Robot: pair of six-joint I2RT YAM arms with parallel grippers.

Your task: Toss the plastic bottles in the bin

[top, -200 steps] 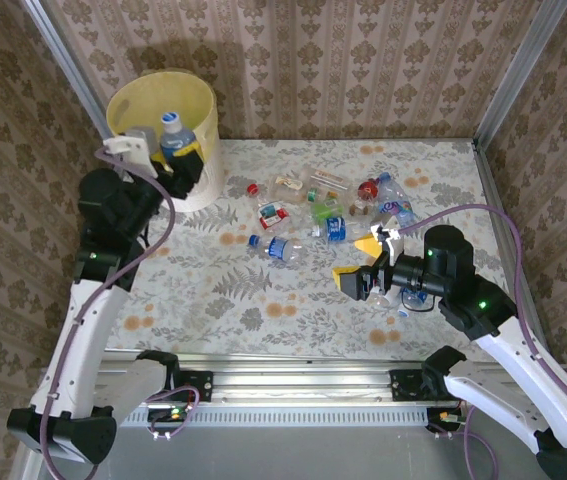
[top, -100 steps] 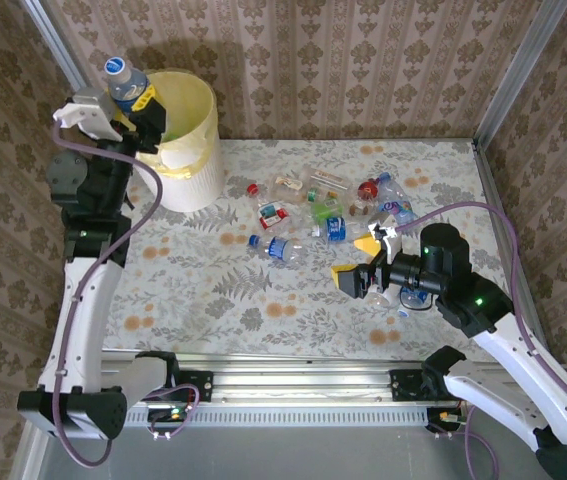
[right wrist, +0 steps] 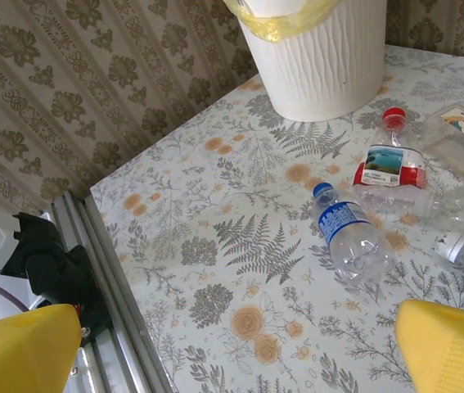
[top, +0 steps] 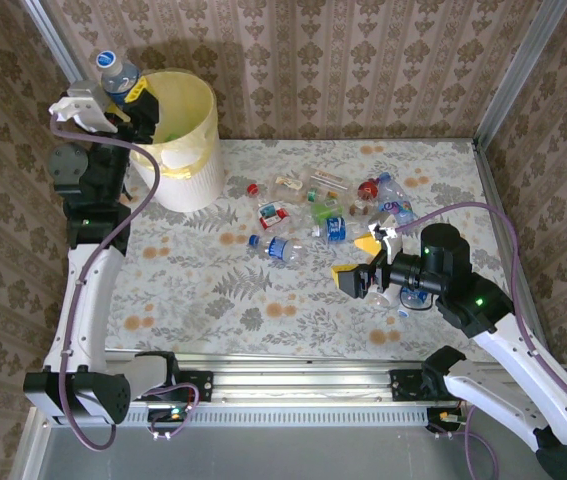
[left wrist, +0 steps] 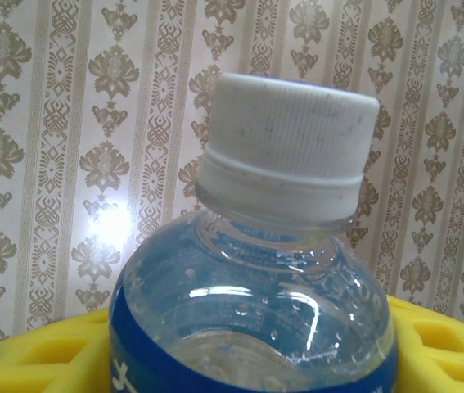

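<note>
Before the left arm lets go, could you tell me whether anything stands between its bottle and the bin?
Nothing visible does; the left claw holds the bottle just above the left rim of the bin.

This is looking like a robotics lab cell dressed up as a home: damask wallpaper panels [top: 363,60] are standing at 9, 12 and 3 o'clock between bare aluminium posts [top: 524,65], a floral-printed tabletop [top: 213,290] is lying between them, and a metal mounting rail [top: 303,385] is running along 6 o'clock.
</note>
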